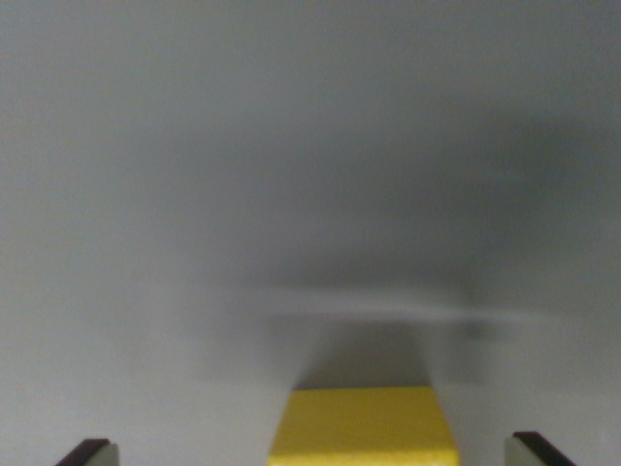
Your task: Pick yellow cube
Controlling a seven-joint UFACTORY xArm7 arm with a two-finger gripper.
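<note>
Yellow cube [362, 425] at 6 o'clock, cut by the bottom edge, resting on the grey table [291, 175]. Hand [315, 452] spread wide, fingertips [89, 451] at 7 and 5 o'clock, clear gaps either side of the cube, touching nothing. Beyond, toward 12 o'clock, bare blurred table, shadowed at 2 o'clock.

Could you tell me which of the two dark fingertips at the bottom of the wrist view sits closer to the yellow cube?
The fingertip on the wrist view's right looks slightly closer to the yellow cube; the gap to the left fingertip is wider.
</note>
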